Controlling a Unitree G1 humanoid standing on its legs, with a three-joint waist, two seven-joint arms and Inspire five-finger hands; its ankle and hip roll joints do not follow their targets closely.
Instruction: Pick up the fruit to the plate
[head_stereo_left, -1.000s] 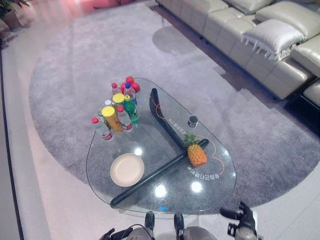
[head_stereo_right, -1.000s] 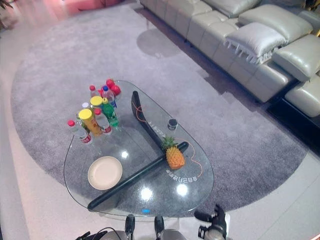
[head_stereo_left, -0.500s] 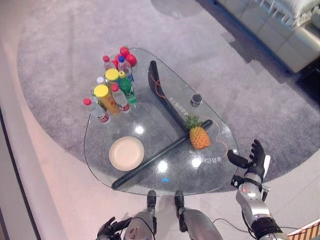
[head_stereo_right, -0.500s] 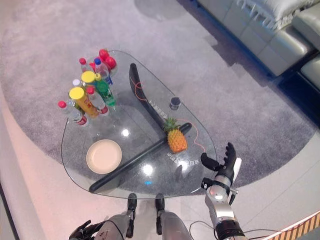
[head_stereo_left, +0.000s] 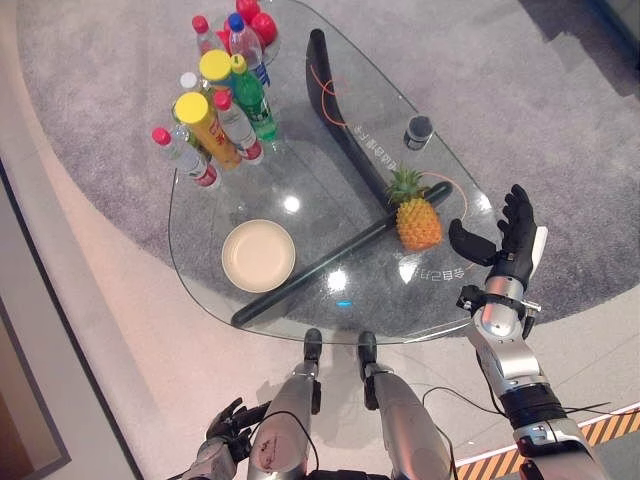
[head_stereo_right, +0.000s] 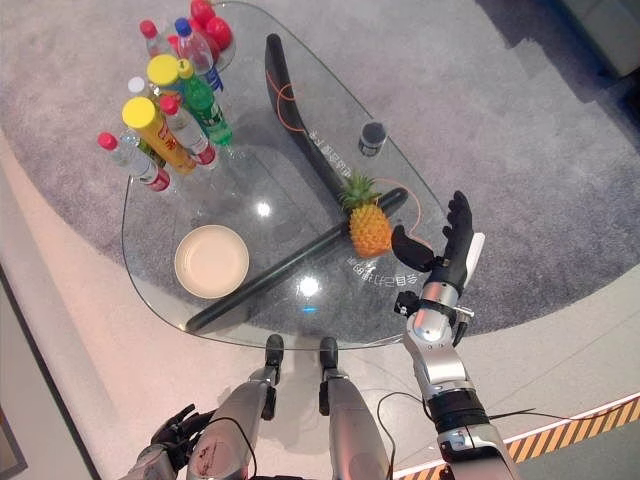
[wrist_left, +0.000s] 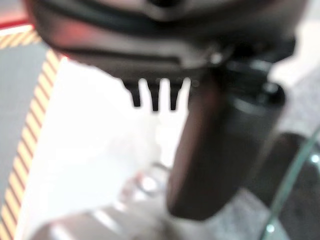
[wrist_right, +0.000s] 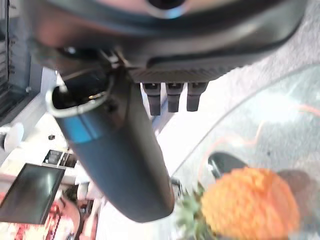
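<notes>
Left eye view, fruit: the pineapple (head_stereo_left: 418, 222) lies on its side on the glass table (head_stereo_left: 330, 310), near its right edge, beside the dark bar of the table frame under the glass.
Left eye view, goal: the plate (head_stereo_left: 258, 256) lies empty on the glass, well apart from the pineapple, toward the robot's left.
Left eye view, right hand: the right hand (head_stereo_left: 507, 248) is raised just beside the pineapple, fingers straight and thumb spread toward the fruit, not touching it and holding nothing.
Left eye view, left hand: the left hand (head_stereo_left: 226, 430) hangs low beside the table edge, with fingers loosely curled and nothing in it.
Left eye view, other things: a group of bottles (head_stereo_left: 213, 110) stands at the far left part of the table.
Right eye view: the same scene; the thumb of the right hand (head_stereo_right: 449, 253) comes very close to the body of the pineapple (head_stereo_right: 370, 229).
Left wrist view: I cannot tell the state of the fingers from here.
Right wrist view: the pineapple (wrist_right: 250, 206) shows past the thumb, with the hand released.
Handling, my judgement: the pineapple looks rather heavy and stiff, with rough skin that should not slip; the leafy crown is weak, so it is better to take the wide body from the side.
</notes>
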